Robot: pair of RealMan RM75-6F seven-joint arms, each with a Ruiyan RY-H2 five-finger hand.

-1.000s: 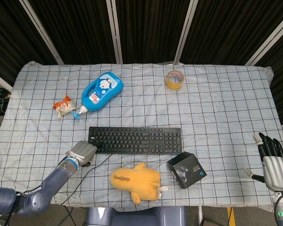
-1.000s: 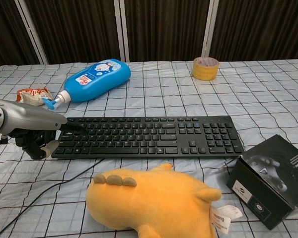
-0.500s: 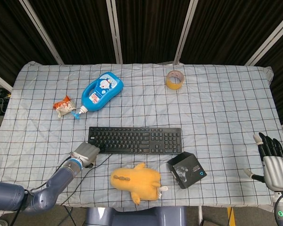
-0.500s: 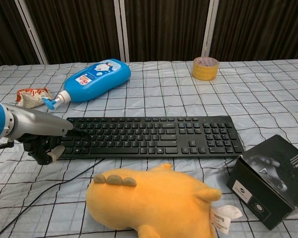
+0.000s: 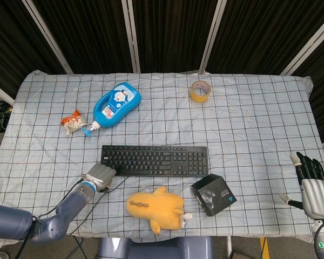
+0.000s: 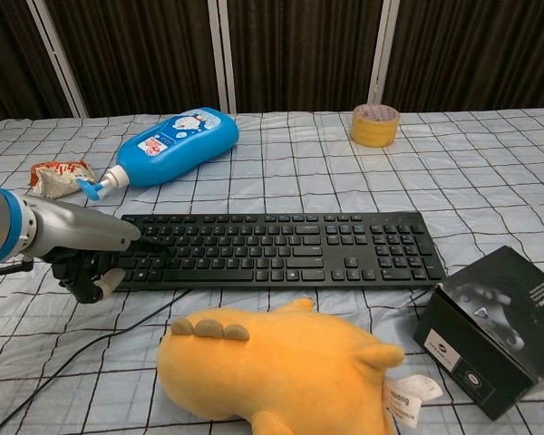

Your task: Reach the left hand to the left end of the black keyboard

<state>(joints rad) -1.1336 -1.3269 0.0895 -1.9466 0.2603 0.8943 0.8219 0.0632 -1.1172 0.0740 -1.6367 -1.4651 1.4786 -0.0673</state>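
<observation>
Left hand: the grey metal left hand (image 5: 99, 176) sits at the lower left of the head view, at the near left corner of the keyboard; in the chest view (image 6: 91, 249) its upper fingers reach over the left edge of the keys while the lower ones curl under beside the edge. Whether it actually grips the keyboard I cannot tell.
Keyboard: the flat black plastic keyboard (image 5: 154, 160) lies across the middle of the desk, long side running left to right; in the chest view (image 6: 276, 249) its left end is partly covered by the hand.
Cable: a thin black cable (image 6: 82, 351) runs from the near edge of the keyboard toward the lower left corner of the chest view.
Plush toy: a yellow soft plush toy (image 5: 154, 208) lies near the front edge of the desk, just below the keyboard.
Box: a small black cardboard box (image 5: 213, 195) rests at the lower right of the keyboard, close to its right end.
Bottle: a blue plastic pump bottle (image 5: 115, 105) with a cartoon label lies on its side above the left half of the keyboard.
Snack: a small orange and white snack packet (image 5: 73, 121) lies just left of the bottle's nozzle.
Tape: a yellow tape roll (image 5: 200, 91) sits toward the upper middle.
Desk: a desk under a white grid-checked cloth (image 5: 259, 124) carries everything.
Right hand: the grey right hand (image 5: 312, 186) is at the lower right edge of the head view, off the desk, fingers straight and empty.
</observation>
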